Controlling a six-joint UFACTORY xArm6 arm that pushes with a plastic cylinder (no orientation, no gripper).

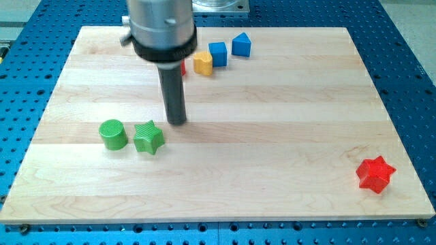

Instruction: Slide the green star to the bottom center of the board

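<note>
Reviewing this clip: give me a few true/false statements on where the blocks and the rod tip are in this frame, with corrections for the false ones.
1. The green star lies just to the view's right of the green cylinder. True.
2. My tip is at the view's lower left of the green star. False: it is above and to the view's right of the star, close by it.
3. The red star sits near the view's bottom right corner of the board. True.
4. The green star already rests at the bottom center. False: it is left of center, around mid-height.
5. Two blue blocks, and, sit near the view's top, beside a yellow block. True.
</note>
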